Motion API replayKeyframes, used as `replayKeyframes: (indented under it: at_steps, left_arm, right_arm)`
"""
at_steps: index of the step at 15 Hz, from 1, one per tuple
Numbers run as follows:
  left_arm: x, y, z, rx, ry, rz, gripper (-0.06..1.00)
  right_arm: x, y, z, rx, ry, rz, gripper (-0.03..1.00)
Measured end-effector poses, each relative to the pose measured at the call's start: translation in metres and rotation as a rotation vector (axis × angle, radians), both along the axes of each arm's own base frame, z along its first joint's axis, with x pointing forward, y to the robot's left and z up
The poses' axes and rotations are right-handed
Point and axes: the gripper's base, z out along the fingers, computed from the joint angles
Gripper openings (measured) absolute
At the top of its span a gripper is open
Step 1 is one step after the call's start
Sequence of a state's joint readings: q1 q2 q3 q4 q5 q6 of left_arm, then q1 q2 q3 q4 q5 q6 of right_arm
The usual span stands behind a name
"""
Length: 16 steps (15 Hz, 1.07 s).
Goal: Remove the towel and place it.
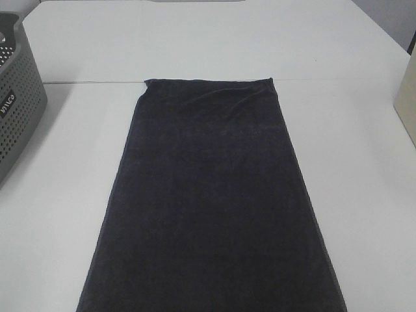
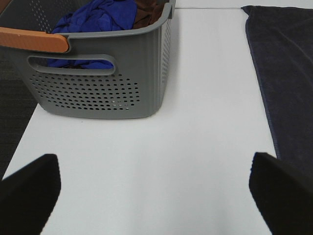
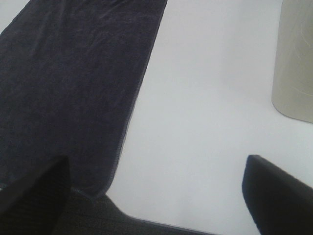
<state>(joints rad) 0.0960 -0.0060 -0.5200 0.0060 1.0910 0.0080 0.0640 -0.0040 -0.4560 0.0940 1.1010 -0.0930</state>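
The towel, very dark navy terry cloth, lies flat and lengthwise down the middle of the white table, its near end running past the table's front edge. It also shows in the left wrist view and the right wrist view. Neither arm shows in the exterior high view. My left gripper is open and empty above bare table, between the basket and the towel's left edge. My right gripper is open and empty above the table's front edge, beside the towel's near right corner.
A grey perforated plastic basket with an orange handle stands at the table's left edge, holding blue and brown cloth. A beige container stands at the right edge; it also shows in the right wrist view.
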Motion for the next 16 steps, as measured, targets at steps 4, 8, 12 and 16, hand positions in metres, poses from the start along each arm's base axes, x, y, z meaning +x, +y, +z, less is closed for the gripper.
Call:
replayKeyframes:
  at_steps: [4, 8, 12, 16]
  left_arm:
    - [0.0, 0.0, 0.0, 0.0, 0.0, 0.0, 0.99]
    - [0.0, 0.0, 0.0, 0.0, 0.0, 0.0, 0.99]
    - [0.0, 0.0, 0.0, 0.0, 0.0, 0.0, 0.99]
    - [0.0, 0.0, 0.0, 0.0, 0.0, 0.0, 0.99]
  right_arm:
    - [0.0, 0.0, 0.0, 0.0, 0.0, 0.0, 0.92]
    - [0.0, 0.0, 0.0, 0.0, 0.0, 0.0, 0.92]
    - [0.0, 0.0, 0.0, 0.0, 0.0, 0.0, 0.92]
    - [0.0, 0.0, 0.0, 0.0, 0.0, 0.0, 0.92]
